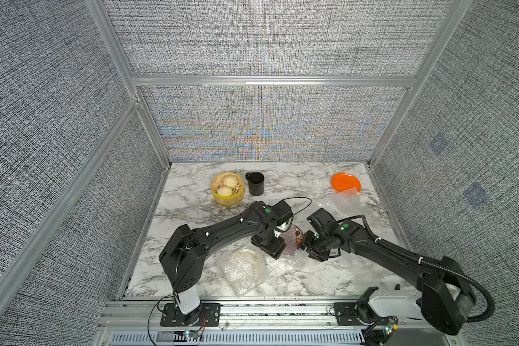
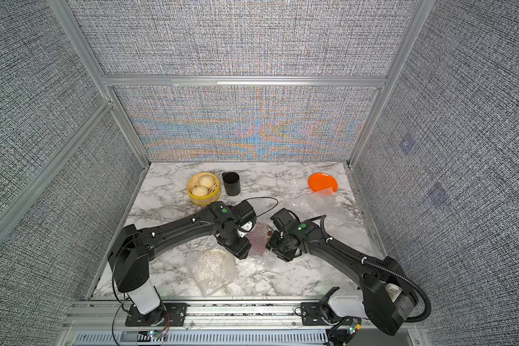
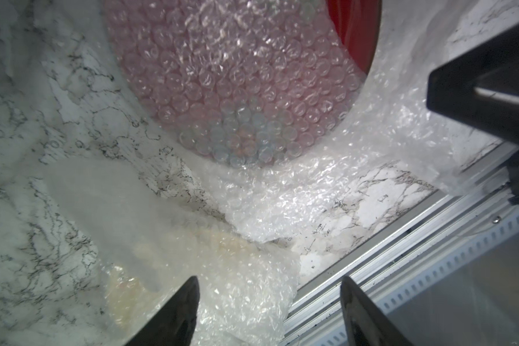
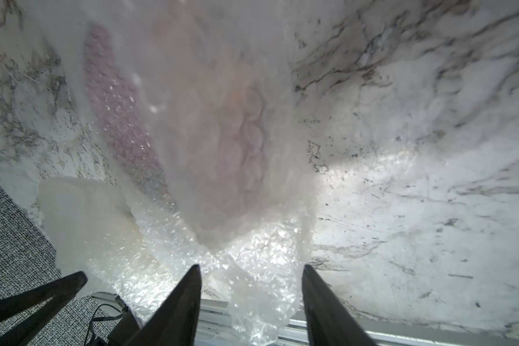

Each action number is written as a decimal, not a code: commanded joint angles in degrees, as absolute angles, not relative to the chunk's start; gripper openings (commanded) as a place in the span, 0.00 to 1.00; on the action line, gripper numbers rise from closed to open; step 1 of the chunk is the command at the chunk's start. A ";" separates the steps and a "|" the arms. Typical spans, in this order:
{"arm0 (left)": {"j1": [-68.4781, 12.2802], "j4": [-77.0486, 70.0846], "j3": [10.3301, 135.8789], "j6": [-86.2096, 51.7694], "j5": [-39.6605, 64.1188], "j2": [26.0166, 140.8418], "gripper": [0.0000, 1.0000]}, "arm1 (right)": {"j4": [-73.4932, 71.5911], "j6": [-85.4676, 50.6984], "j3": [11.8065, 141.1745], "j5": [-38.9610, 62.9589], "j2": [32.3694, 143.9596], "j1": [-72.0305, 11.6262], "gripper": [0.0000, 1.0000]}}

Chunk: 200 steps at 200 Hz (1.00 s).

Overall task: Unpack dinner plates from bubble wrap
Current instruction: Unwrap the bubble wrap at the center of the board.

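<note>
The dark red plate (image 1: 297, 234) lies mid-table, mostly under pinkish-looking bubble wrap (image 1: 289, 245), between my two grippers. In the left wrist view that wrapped plate (image 3: 237, 78) shows a bare red edge (image 3: 354, 33). My left gripper (image 3: 270, 296) is open over a second bubble wrap bundle (image 1: 242, 268) holding a cream plate. My right gripper (image 4: 252, 287) is open, with a loose fold of bubble wrap (image 4: 261, 305) hanging between its fingers. The orange plate (image 1: 345, 181) sits bare at the back right. An empty bubble wrap sheet (image 1: 342, 205) overlaps its near edge.
A yellow steamer basket with buns (image 1: 227, 188) and a black cup (image 1: 255, 183) stand at the back left of the marble table (image 1: 192, 215). An aluminium rail (image 1: 282, 311) runs along the front edge. Grey fabric walls enclose three sides.
</note>
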State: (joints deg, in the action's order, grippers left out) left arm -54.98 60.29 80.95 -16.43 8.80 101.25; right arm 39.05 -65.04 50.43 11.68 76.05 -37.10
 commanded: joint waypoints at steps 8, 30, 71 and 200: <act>-54.90 61.27 82.85 -16.14 5.24 103.43 0.73 | 44.41 -60.45 55.50 12.00 80.73 -36.01 0.63; -53.48 62.30 85.42 -17.26 4.06 106.56 0.73 | 46.38 -58.77 59.78 11.81 85.69 -35.66 0.64; -51.08 63.36 90.07 -18.19 1.74 113.09 0.71 | 51.21 -56.01 65.39 9.93 92.50 -35.61 0.63; -48.49 62.73 91.13 -19.24 -0.58 121.43 0.64 | 46.60 -58.79 47.32 11.68 81.76 -34.12 0.00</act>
